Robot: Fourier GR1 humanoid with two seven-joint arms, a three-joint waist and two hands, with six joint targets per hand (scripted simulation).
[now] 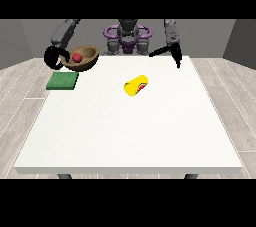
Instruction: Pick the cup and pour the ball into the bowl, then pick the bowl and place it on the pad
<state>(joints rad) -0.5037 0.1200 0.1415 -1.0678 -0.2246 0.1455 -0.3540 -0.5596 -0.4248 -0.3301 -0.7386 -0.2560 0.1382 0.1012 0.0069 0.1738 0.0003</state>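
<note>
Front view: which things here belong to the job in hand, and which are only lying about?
Belong to the job:
- wooden bowl, held tilted by the hand at the view's left
- red ball inside it
- yellow cup, on its side
- green pad

Lying about:
- nothing; only the white table carries them

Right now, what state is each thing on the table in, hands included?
Bowl: tilted, raised above the table's far corner at the view's left, held.
Ball: red, inside the bowl.
Cup: yellow, lying on its side mid-table, red showing on its outside.
Pad: green, flat, nothing on it.
Hand at the view's left: curled round the bowl's rim.
Hand at the view's right: holds nothing.
</note>
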